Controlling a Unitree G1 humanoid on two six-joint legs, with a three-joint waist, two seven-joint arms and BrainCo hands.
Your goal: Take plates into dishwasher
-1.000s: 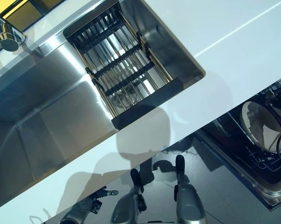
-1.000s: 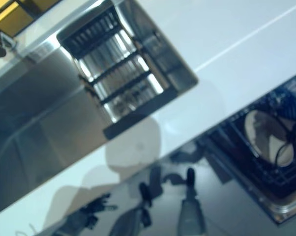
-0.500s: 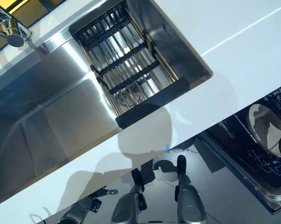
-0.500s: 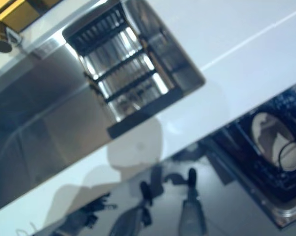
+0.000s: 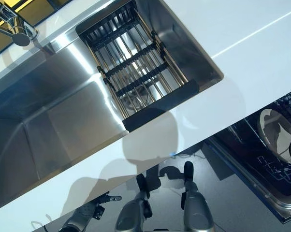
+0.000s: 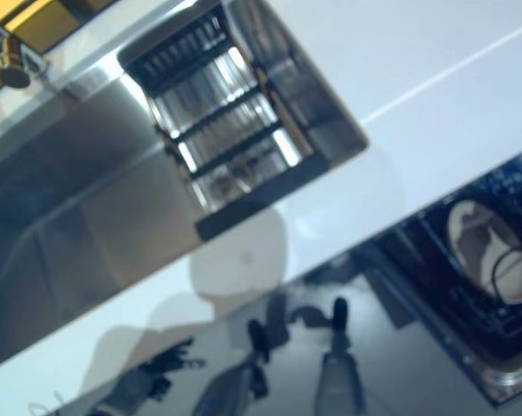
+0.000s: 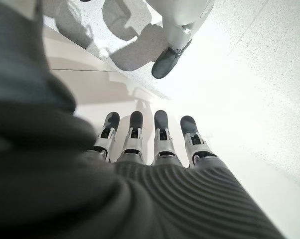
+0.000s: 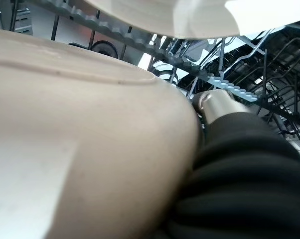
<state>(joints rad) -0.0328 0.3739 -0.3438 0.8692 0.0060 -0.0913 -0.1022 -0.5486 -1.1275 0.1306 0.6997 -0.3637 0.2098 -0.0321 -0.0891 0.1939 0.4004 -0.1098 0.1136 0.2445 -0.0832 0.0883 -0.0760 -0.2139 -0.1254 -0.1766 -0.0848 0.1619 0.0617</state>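
White countertop (image 5: 242,53) carries an inset steel sink (image 5: 49,121) with a black wire rack (image 5: 136,67) in it; beige plate (image 5: 276,133) stands in dishwasher rack (image 5: 276,166).

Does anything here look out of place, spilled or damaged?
Nothing stands out. The drying rack sits straight across the sink, the counter shows no spill, and the plate stands in the dishwasher rack. The left hand hangs open by the counter's front edge.
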